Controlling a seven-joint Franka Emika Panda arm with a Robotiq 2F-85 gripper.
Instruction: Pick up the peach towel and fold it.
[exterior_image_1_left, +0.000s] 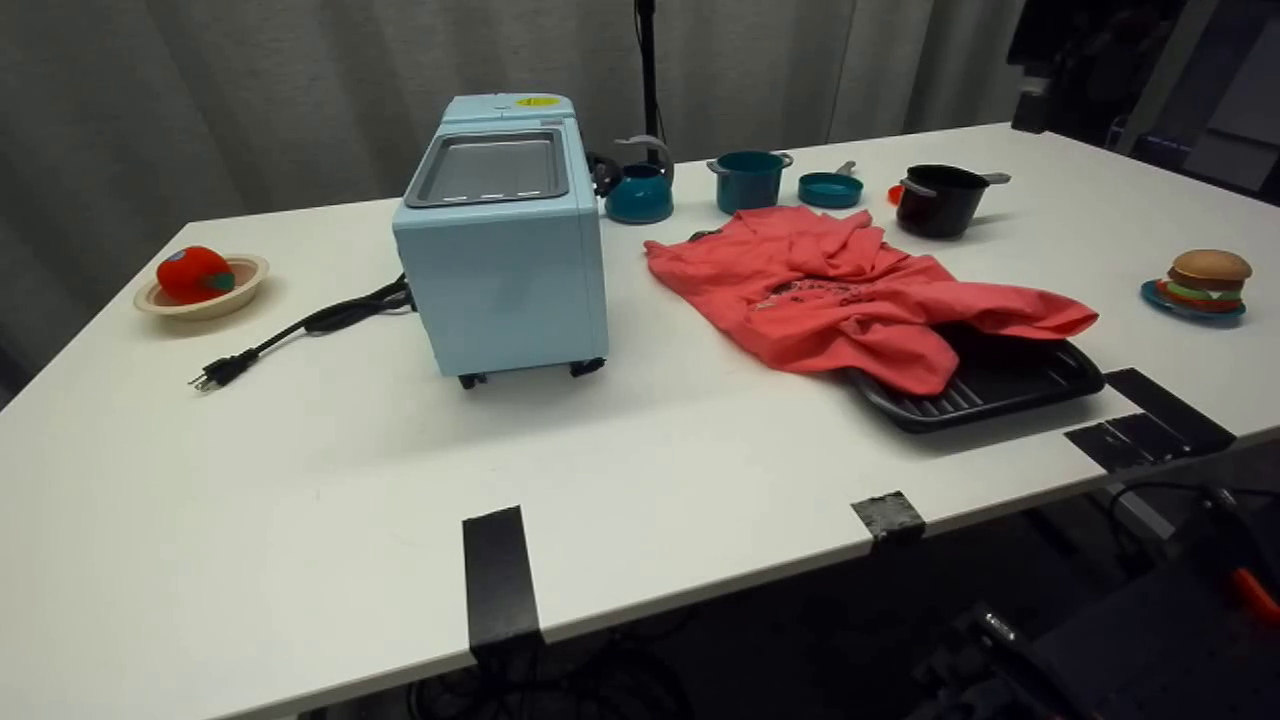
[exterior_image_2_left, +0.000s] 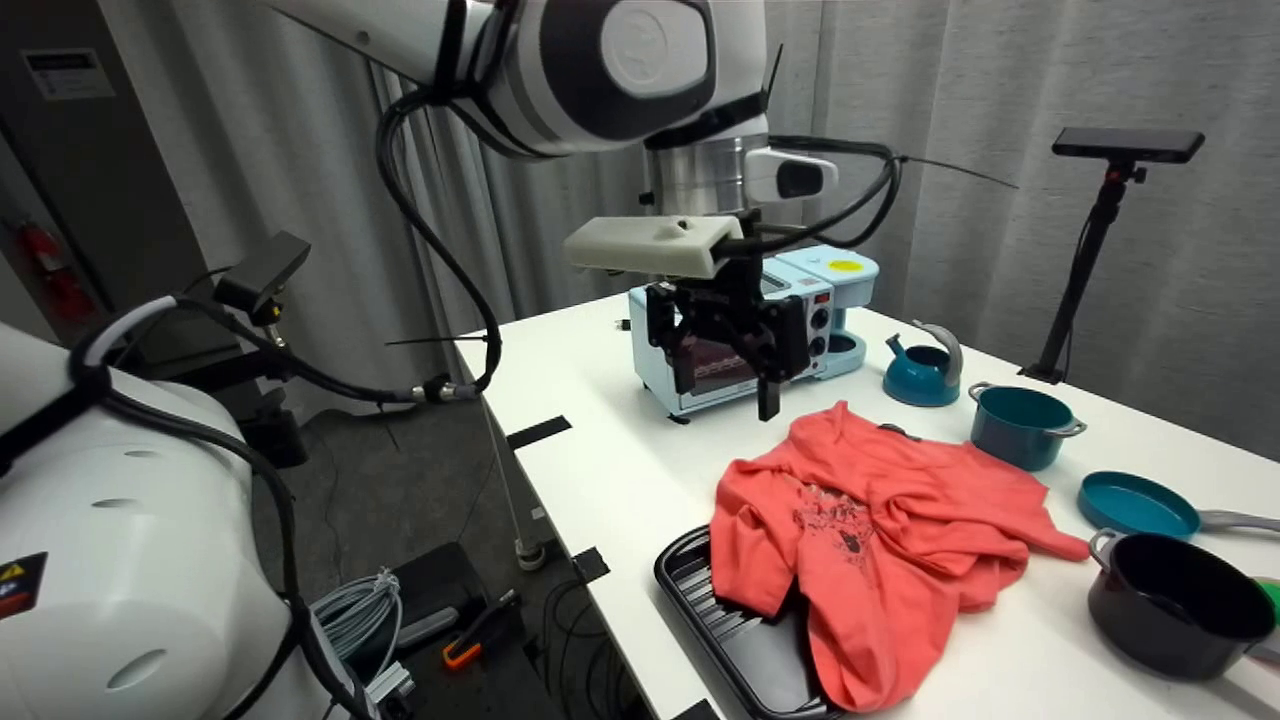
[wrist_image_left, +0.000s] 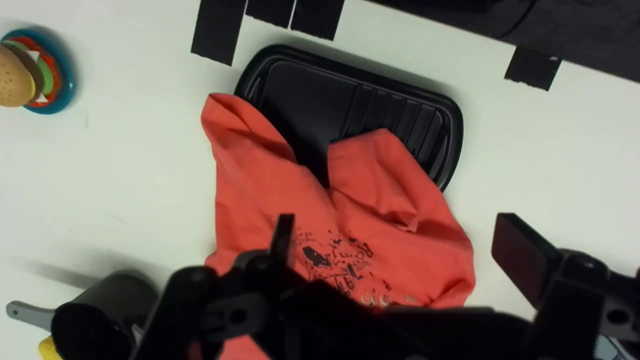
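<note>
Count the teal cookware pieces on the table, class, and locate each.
3: the kettle beside the pale blue appliance, the two-handled pot next to the kettle, and the shallow pan between that pot and the black pot. Others could be hidden beneath the coral cloth.

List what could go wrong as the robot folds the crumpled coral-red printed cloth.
Lifting the coral-red cloth might shift the black rectangular ridged tray partly under it, near the edge of the white table. The open black two-fingered end effector could pinch several bunched layers, giving an uneven fold. A swinging corner of cloth might bump the round black pot close by.
</note>
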